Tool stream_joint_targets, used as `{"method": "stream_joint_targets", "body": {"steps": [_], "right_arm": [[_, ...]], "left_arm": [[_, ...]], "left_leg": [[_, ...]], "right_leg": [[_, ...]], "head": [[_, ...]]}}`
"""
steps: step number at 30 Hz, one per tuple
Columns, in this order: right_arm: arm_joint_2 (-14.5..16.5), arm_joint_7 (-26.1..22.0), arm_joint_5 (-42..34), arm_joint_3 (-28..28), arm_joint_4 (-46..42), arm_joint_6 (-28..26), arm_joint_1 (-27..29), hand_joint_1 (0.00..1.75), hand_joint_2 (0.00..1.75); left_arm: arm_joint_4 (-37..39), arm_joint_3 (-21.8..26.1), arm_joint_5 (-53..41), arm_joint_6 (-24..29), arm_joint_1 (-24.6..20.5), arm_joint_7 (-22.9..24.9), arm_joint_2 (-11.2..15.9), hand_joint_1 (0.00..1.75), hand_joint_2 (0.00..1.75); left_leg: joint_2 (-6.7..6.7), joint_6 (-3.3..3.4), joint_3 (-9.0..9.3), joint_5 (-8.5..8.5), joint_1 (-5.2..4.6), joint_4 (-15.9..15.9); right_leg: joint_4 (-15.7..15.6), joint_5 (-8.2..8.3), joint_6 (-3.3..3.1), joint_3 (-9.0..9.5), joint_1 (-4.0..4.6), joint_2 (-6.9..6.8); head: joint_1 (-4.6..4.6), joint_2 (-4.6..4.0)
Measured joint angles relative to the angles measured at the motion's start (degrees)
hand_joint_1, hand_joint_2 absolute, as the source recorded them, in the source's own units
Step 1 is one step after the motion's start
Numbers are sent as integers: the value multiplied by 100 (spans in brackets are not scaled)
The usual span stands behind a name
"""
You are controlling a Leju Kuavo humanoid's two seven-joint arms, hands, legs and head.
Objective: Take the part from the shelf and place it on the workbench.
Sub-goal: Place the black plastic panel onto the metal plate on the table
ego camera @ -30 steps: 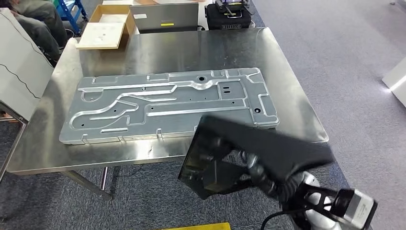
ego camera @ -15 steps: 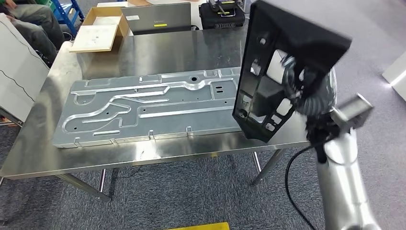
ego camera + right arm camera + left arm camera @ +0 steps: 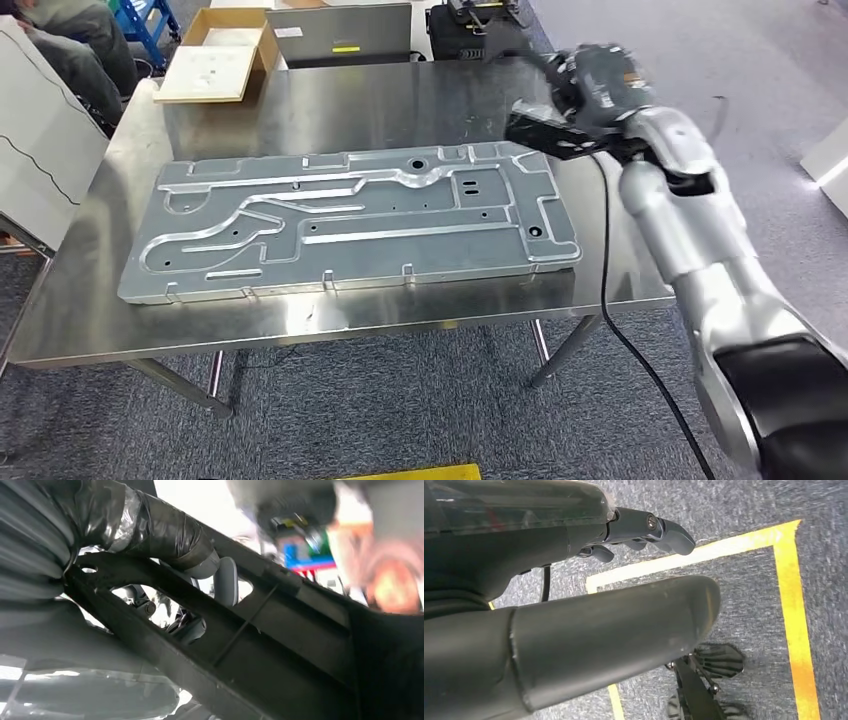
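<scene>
The black plastic part [image 3: 535, 132] with its cut-out openings is seen edge-on above the right rear of the steel workbench [image 3: 400, 100], just past the far right corner of a large pressed metal panel [image 3: 350, 220]. My right hand [image 3: 590, 85] grips it from behind, arm stretched forward over the bench's right side. In the right wrist view the part [image 3: 300, 645] runs across the picture, with my thumb [image 3: 165, 535] wrapped over its frame and fingers showing through an opening. I cannot tell whether the part touches the bench. My left hand [image 3: 614, 605] hangs over the carpet, fingers apart, holding nothing.
The metal panel covers most of the bench top. At the back edge stand a cardboard box [image 3: 225, 55], a grey case [image 3: 340, 35] and a black case [image 3: 480, 30]. A person sits at the far left [image 3: 70, 40]. Yellow tape [image 3: 794, 605] marks the floor.
My right arm has swung the black part up from below the bench's front edge, across its right side, to the right rear corner, turning it from face-on to edge-on.
</scene>
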Motion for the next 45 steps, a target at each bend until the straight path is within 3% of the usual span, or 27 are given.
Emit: {"method": "stream_joint_targets", "body": {"steps": [2, 4, 6, 9, 10, 11, 12, 14, 16, 19, 21, 22, 24, 25, 26, 27, 28, 30, 31, 33, 36, 38, 40, 41, 42, 43, 45], "right_arm": [[237, 112, 239, 380, 591, -30, -202, 173, 175], [445, 156, 313, 657, 1005, -33, -320, 173, 175], [633, 180, 343, 823, 1307, 31, -428, 173, 175], [942, 201, 414, 1010, 1733, 244, -544, 173, 175], [1050, 191, 442, 1082, 1871, 301, -542, 173, 175], [1152, 174, 468, 1153, 1993, 335, -525, 173, 175], [1250, 157, 492, 1223, 2103, 352, -504, 173, 175], [1422, 131, 522, 1340, 2274, 356, -474, 173, 175], [1544, 123, 529, 1423, 2401, 352, -470, 173, 175], [1627, 124, 542, 1507, 2539, 354, -471, 173, 175], [1669, 133, 577, 1544, 2606, 364, -476, 173, 175], [1704, 158, 607, 1563, 2633, 366, -477, 173, 175], [1826, 256, 695, 1630, 2702, 351, -460, 173, 175], [1913, 316, 743, 1670, 2746, 341, -439, 173, 175], [2005, 367, 787, 1706, 2792, 338, -413, 173, 175], [2100, 407, 817, 1735, 2836, 345, -391, 173, 175], [2190, 436, 833, 1754, 2868, 359, -378, 173, 175], [2355, 481, 840, 1779, 2914, 389, -377, 173, 175], [2430, 499, 840, 1789, 2930, 400, -381, 173, 175], [2549, 518, 840, 1806, 2961, 412, -384, 173, 175], [2670, 512, 834, 1819, 2995, 444, -392, 173, 175], [2727, 514, 762, 1854, 2998, 513, -388, 173, 175], [2780, 519, 588, 1942, 2996, 592, -330, 173, 175], [2798, 517, 476, 2001, 2996, 616, -279, 173, 175], [2811, 508, 360, 2068, 2996, 627, -225, 173, 175], [2820, 493, 243, 2142, 2996, 628, -172, 173, 175], [2835, 448, 44, 2311, 2997, 608, -94, 173, 175]], "left_arm": [[0, 0, -42, -17, -20, -2, 5, 0, 0], [0, -1, -77, -29, -30, -3, 10, 0, 0], [0, -3, -109, -44, -31, -10, 9, 0, 0], [0, -4, -162, -79, -28, -19, 7, 0, 0], [0, -4, -181, -92, -29, -19, 2, 0, 0], [0, -5, -199, -101, -31, -19, -4, 0, 0], [0, -6, -216, -106, -35, -19, -11, 0, 0], [0, -8, -239, -108, -41, -17, -16, 0, 0], [0, -8, -248, -108, -55, -16, -15, 0, 0], [0, -10, -252, -107, -58, -13, -18, 0, 0], [0, -10, -270, -107, -52, -5, -22, 0, 0], [0, -10, -284, -105, -54, -2, -24, 0, 0], [0, -10, -313, -100, -61, 10, -25, 0, 0], [0, -10, -326, -103, -66, 16, -25, 0, 0], [0, -10, -339, -115, -71, 16, -25, 0, 0], [0, -10, -350, -143, -78, 5, -28, 0, 0], [0, -10, -359, -180, -85, -17, -34, 0, 0], [0, -10, -361, -255, -98, -65, -54, 0, 0], [0, -10, -361, -276, -105, -80, -63, 0, 0], [0, -10, -362, -295, -115, -108, -79, 0, 0], [0, -10, -373, -338, -112, -177, -96, 0, 0], [0, -10, -400, -387, -107, -250, -101, 0, 0], [0, -10, -432, -432, -108, -330, -114, 0, 0], [0, -10, -450, -451, -108, -370, -126, 0, 0], [0, -10, -469, -471, -108, -409, -140, 0, 0], [0, -10, -490, -491, -109, -443, -152, 0, 0], [0, -10, -528, -532, -118, -501, -172, 0, 0]], "left_leg": [[1, -62, -11, -5, -9, -8], [1, -127, -18, 0, 2, -40], [3, -183, -84, -119, 17, 104], [7, -236, -581, -603, 24, 1163], [7, -244, -760, -698, 24, 1504], [8, -244, -855, -684, 25, 1652], [8, -236, -837, -551, 25, 1556], [11, -199, -523, -107, 23, 792], [9, -160, -212, 142, 1, 113], [-6, -115, -151, 146, -12, -31], [-10, -60, -147, 163, 14, -53], [-6, -30, -143, 171, 28, -65], [10, 6, -141, 165, 29, -64], [20, 13, -139, 159, 28, -61], [27, 14, -134, 152, 29, -59], [29, 12, -125, 143, 30, -57], [26, 2, -108, 132, 30, -55], [16, -34, -75, 101, 21, -51], [11, -57, -67, 88, 13, -49], [7, -111, -59, 85, 4, -67], [4, -207, -55, 26, 29, -47], [6, -255, -254, -266, 41, 424], [7, -295, -617, -620, 45, 1221], [8, -308, -753, -689, 46, 1494], [9, -314, -795, -643, 46, 1555], [11, -314, -718, -483, 48, 1366], [17, -299, -331, -87, 53, 555]], "right_leg": [[-339, 53, -61, 133, 32, 8], [-411, 45, -137, 148, 46, 10], [-464, 59, -213, 181, 38, -4], [-486, 46, -293, 214, 49, -18], [-486, 39, -305, 225, 57, -13], [-486, 32, -315, 238, 64, -4], [-485, 23, -320, 256, 68, 6], [-481, -5, -315, 296, 73, 28], [-467, -31, -279, 302, 94, 41], [-460, -44, -202, 286, 114, 36], [-336, -149, -143, 237, 106, 25], [-125, -283, -114, 141, 101, 22], [581, -636, -75, -203, 87, 18], [946, -761, -65, -391, 84, 17], [1157, -783, -61, -512, 81, 16], [1166, -694, -65, -537, 79, 16], [924, -498, -81, -438, 78, 15], [127, -79, -136, -73, 93, 17], [-188, 27, -166, 70, 106, 19], [-423, 37, -210, 177, 143, 22], [-539, 68, -305, 240, 121, 9], [-589, 91, -358, 273, 97, -4], [-586, 89, -378, 276, 105, 0], [-581, 85, -381, 279, 110, 3], [-573, 78, -381, 282, 111, 6], [-560, 67, -377, 287, 109, 9], [-531, 38, -351, 300, 106, 17]], "head": [[-2, 0], [-5, 0], [-7, 0], [-9, 0], [-8, 0], [-9, 0], [-8, 0], [-8, 0], [-8, 0], [-8, 0], [-7, 1], [-7, 1], [-6, 1], [-6, 1], [-7, 1], [-7, 1], [-7, 1], [-7, 0], [-7, 0], [-7, 1], [-7, 1], [-8, 0], [-8, 0], [-8, 0], [-8, 0], [-8, 0], [-8, 0]]}}
